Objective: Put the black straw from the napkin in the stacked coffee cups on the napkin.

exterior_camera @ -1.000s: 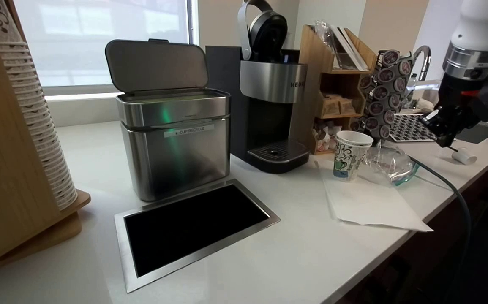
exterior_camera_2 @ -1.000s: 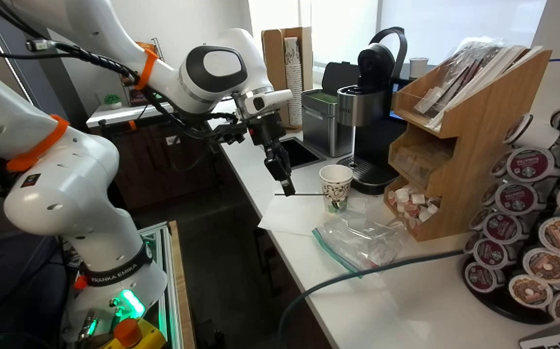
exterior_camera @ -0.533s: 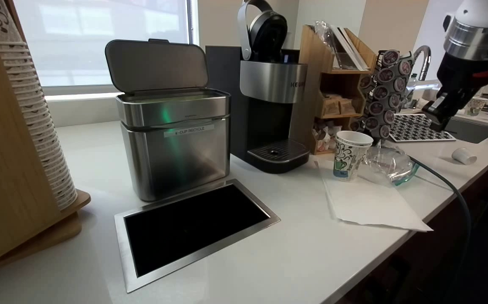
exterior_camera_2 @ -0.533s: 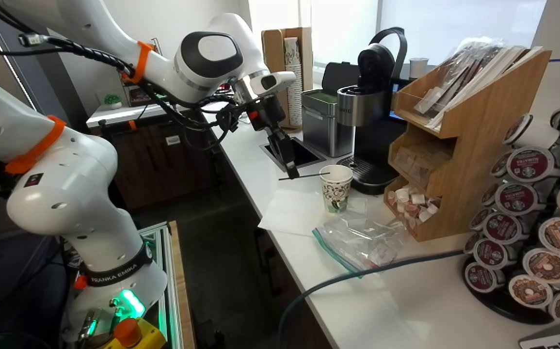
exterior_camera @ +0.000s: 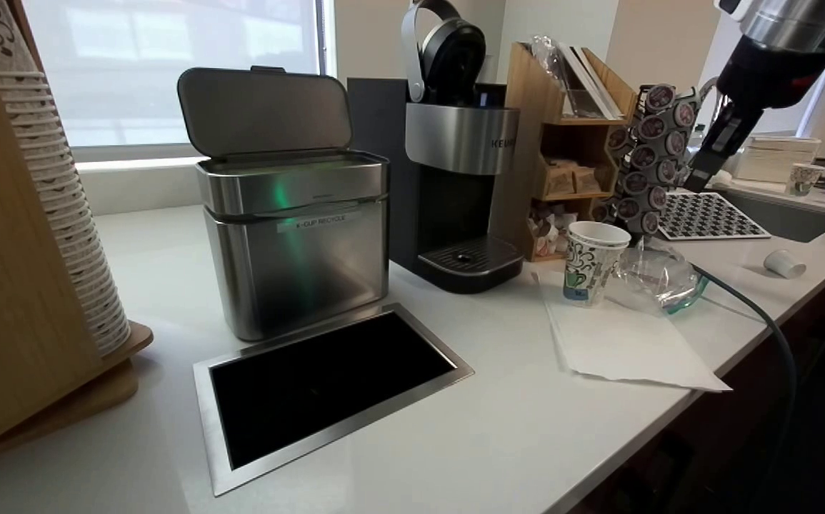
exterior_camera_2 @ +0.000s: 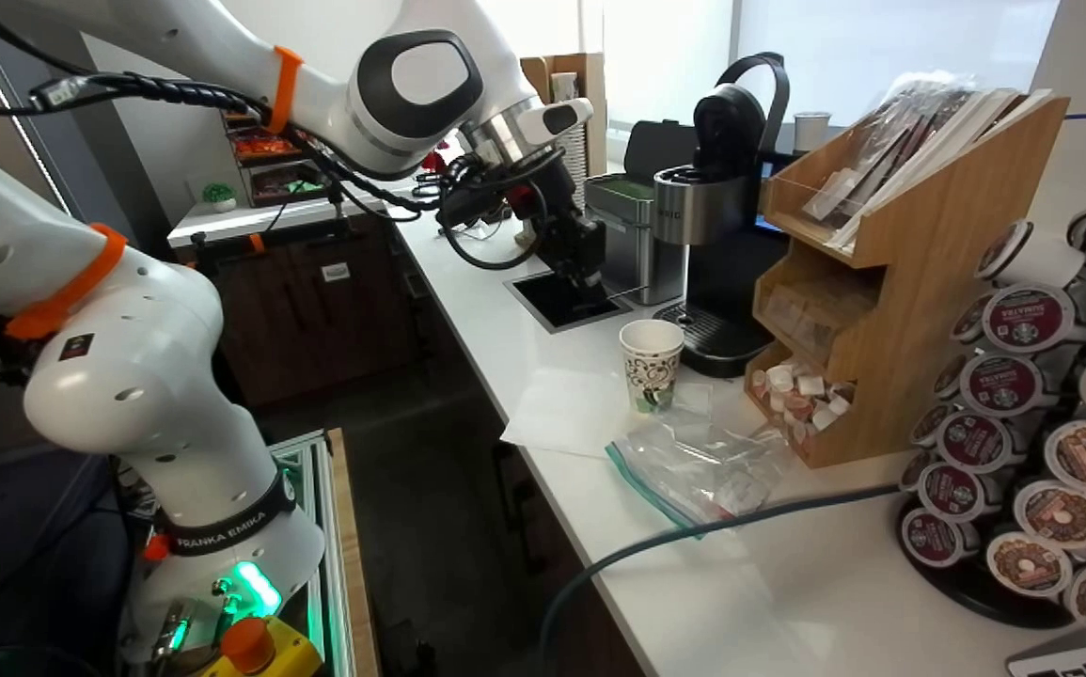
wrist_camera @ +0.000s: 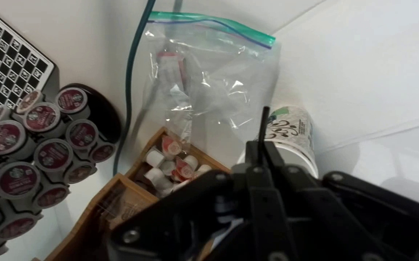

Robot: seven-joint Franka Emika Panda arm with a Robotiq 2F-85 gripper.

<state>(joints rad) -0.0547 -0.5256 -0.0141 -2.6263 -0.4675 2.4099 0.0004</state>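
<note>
Your gripper (wrist_camera: 262, 153) has its fingertips pressed together, and the black straw (wrist_camera: 264, 125) is pinched between them; I see no gap beside it. In the wrist view, from left to right, the straw comes first: its long axis runs up the picture from the tips, leaning a little right. Next are the stacked cups (wrist_camera: 292, 127), just to the right and partly covered by the fingers; farther right is the napkin (wrist_camera: 361, 79), on which they stand upright. In both exterior views the gripper is higher than their rim. So your coming move turns, I think, on this: the mouth lies below the straw's level, and the straw should probably be made more upright before you lower it. Whether its tip is over the mouth, I cannot tell.

For free room, go from left in an exterior view. The napkin reaches the front edge of the counter (exterior_camera_2: 721, 602), and this side seems to give you most space. The plastic bag (exterior_camera_2: 712, 461) lies just beside the cups, the coffee maker (exterior_camera_2: 726, 273) stands close behind, and the wooden organizer (exterior_camera_2: 919, 273) is farther right; there a wide swing may hit.
</note>
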